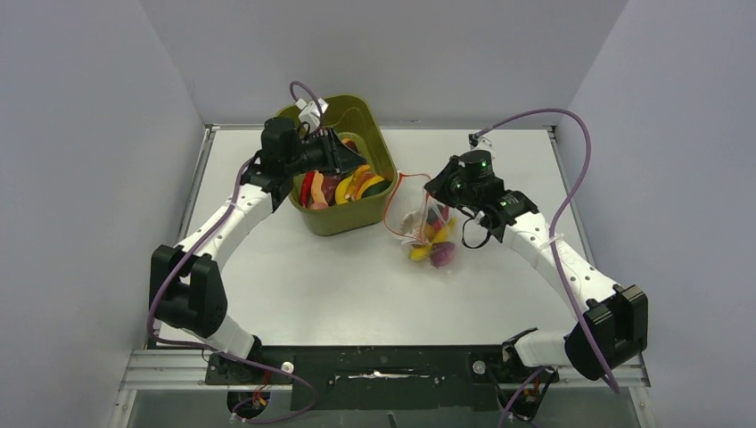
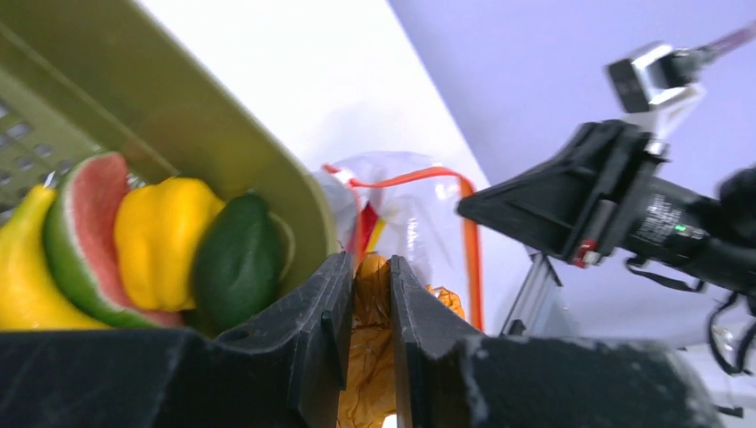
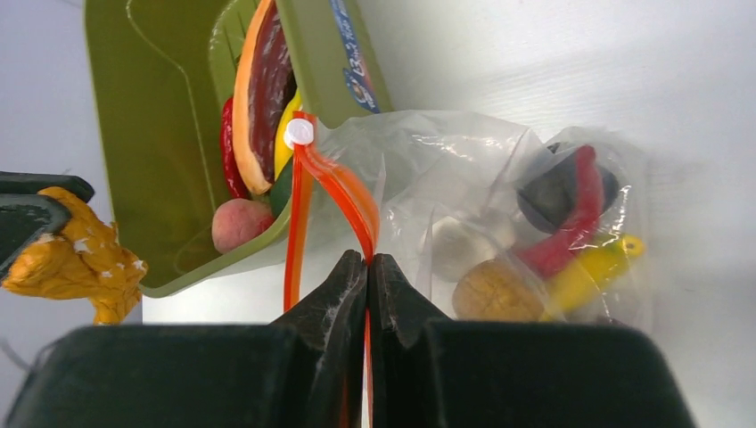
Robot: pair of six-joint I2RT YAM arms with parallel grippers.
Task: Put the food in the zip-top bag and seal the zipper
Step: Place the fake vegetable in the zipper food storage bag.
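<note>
My left gripper [image 1: 355, 162] is over the olive-green bin's right side. In the left wrist view it [image 2: 372, 260] is shut on a crinkly orange-brown food piece [image 2: 370, 348], which also shows at the left of the right wrist view [image 3: 80, 260]. My right gripper [image 1: 434, 194] holds up the zip-top bag [image 1: 430, 239]. Its jaws [image 3: 367, 259] are shut on the red-orange zipper [image 3: 343, 192], and the bag's mouth hangs open as a loop. Inside the bag [image 3: 499, 178] lie a red pepper [image 3: 571, 223], a yellow piece, a dark round piece and a tan piece [image 3: 495, 290].
The olive-green bin [image 1: 374, 125] stands at the back centre-left and holds more food: a watermelon slice [image 2: 85, 232], a yellow pepper [image 2: 165, 241] and a green avocado [image 2: 236, 263]. The bag hangs just to the right of the bin. Grey walls enclose the white table [image 1: 339, 276].
</note>
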